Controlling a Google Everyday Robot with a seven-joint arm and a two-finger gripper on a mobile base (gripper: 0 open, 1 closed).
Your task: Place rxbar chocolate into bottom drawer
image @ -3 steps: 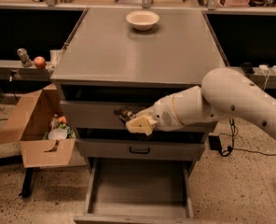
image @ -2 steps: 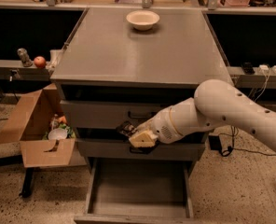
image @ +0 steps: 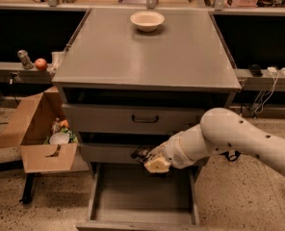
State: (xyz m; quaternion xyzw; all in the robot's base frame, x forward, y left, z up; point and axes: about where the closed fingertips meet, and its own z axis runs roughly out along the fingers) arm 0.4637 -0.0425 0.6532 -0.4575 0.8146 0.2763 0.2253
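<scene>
Speckled floor (image: 239, 201), grey metal bottom drawer (image: 142, 194) open, gripper (image: 146, 158) above it, fingers pinching dark rxbar chocolate (image: 138, 153)

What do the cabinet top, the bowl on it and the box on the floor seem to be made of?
Cabinet top: likely grey metal, matte with a soft sheen. Bowl: cream, smooth, perhaps ceramic or plastic. Box: brown cardboard, open flaps. The gripper hangs over the open bottom drawer, also grey metal by its look.
</scene>
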